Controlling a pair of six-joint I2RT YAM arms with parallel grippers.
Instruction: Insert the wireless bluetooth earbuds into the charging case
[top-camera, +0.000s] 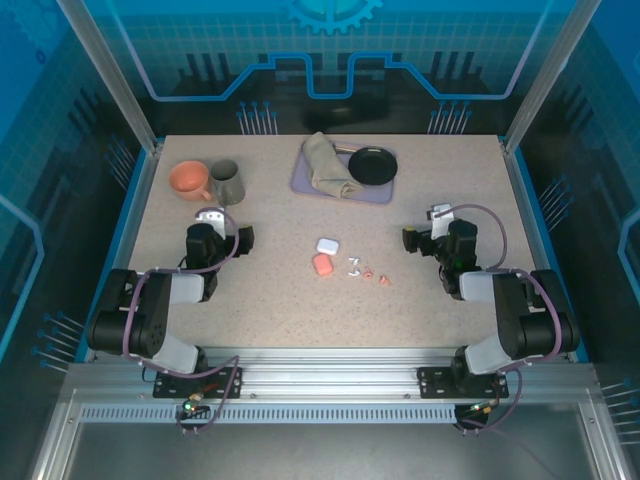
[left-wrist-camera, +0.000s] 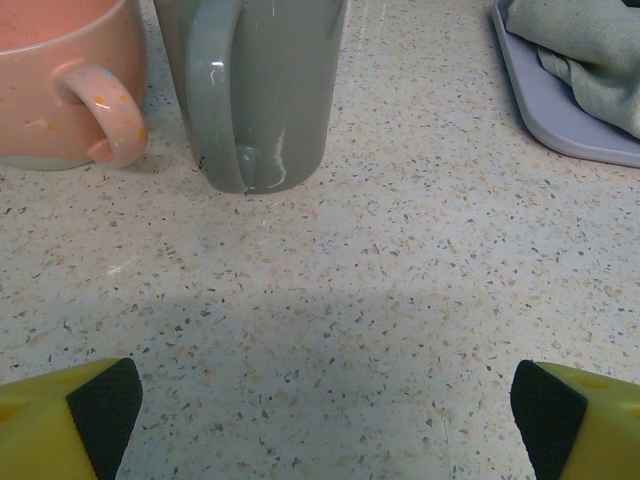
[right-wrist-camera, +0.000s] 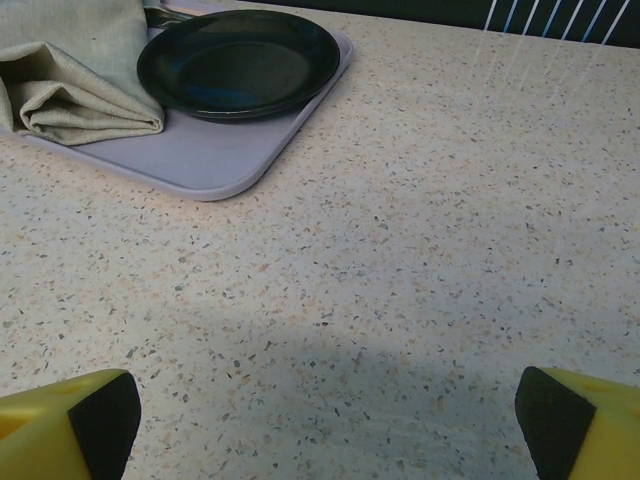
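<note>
Nothing inserted yet. White earbuds (top-camera: 353, 265) and pink earbuds (top-camera: 368, 270) lie loose at mid-worktop, just right of the pink case (top-camera: 322, 265); white case (top-camera: 327, 245) sits just behind it. Left fingers (left-wrist-camera: 100, 405) and right fingers (right-wrist-camera: 100, 415) are spread wide and empty, flanking the earbuds and well apart from them. Judged: all four insertions remain

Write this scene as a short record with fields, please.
cases: white case just beyond pink case, mid-table
earbuds: white earbuds and pink earbuds loose on table, right of pink case
left gripper: open, empty, facing grey mug
right gripper: open, empty, facing tray
also: orange mug; cloth and black plate on tray
</note>
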